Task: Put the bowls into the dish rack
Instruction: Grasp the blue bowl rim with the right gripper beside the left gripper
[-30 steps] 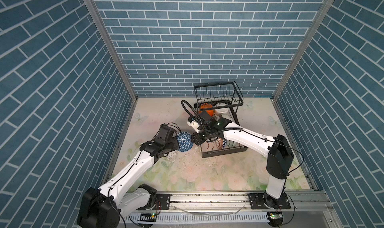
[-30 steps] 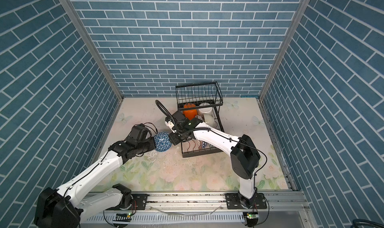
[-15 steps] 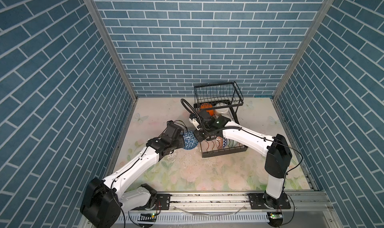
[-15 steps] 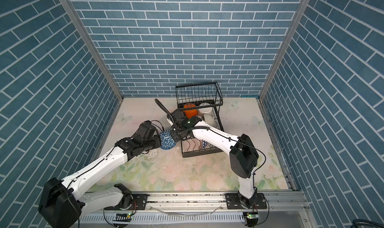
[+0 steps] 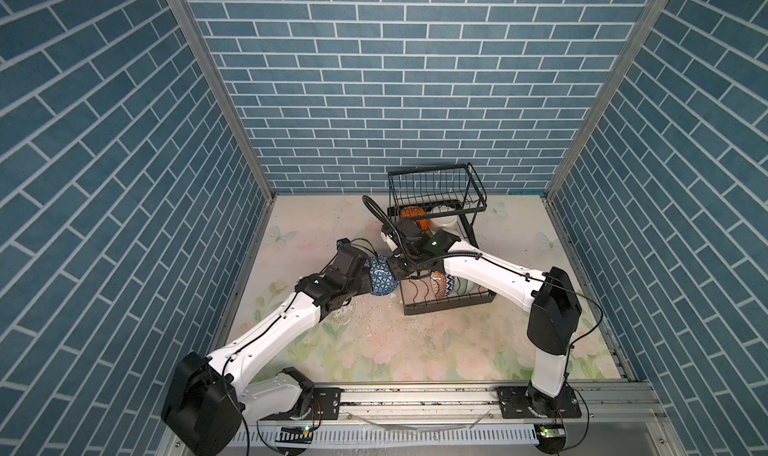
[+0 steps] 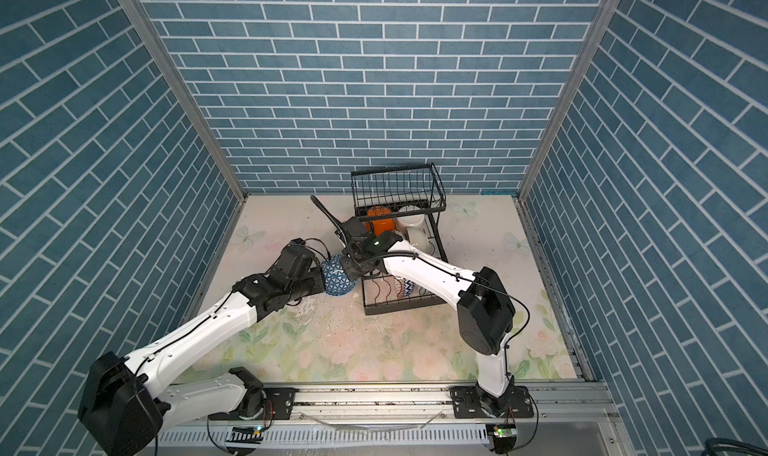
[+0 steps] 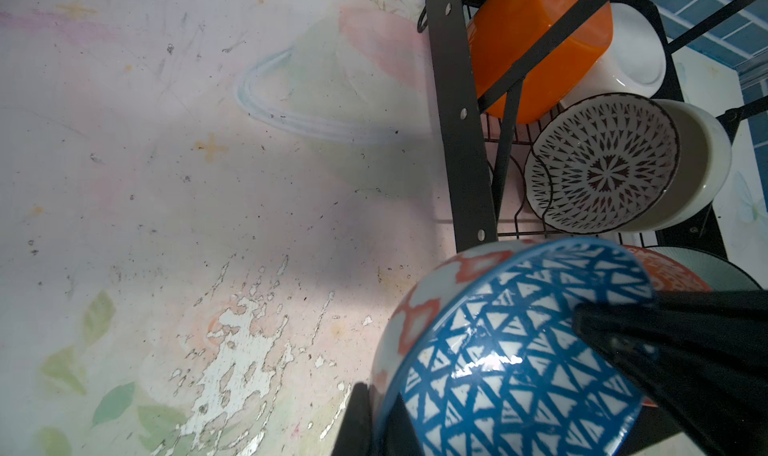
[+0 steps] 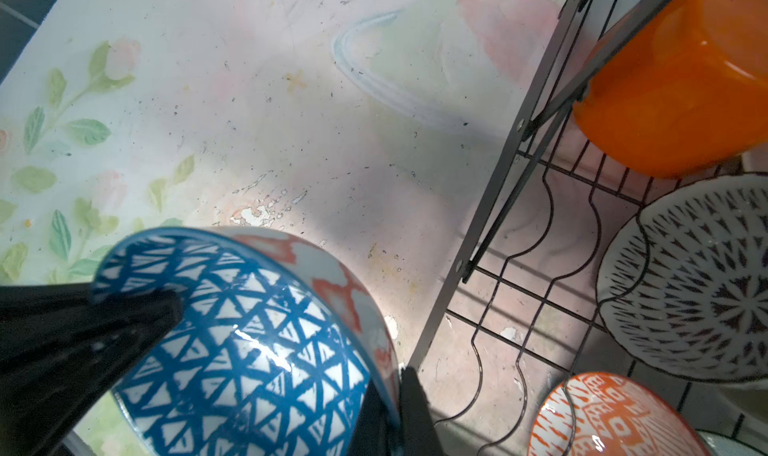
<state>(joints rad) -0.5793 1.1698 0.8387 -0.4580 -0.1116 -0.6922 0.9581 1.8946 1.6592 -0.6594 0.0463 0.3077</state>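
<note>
While bowls (image 6: 381, 222) fill the dish rack (image 6: 399, 304), both pincers grip the blue bowl (image 6: 337, 276).

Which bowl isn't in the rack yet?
The blue triangle-patterned bowl: both the left claw and right claw are shut on its rim, beside the dish rack. The other bowls visible sit inside the rack.

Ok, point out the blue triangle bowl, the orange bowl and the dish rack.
blue triangle bowl (image 7: 515, 358), left wrist view, patterned inside.
orange bowl (image 8: 673, 101), right wrist view, outer wall.
dish rack (image 5: 436, 184), a top view, raised basket wires.
</note>
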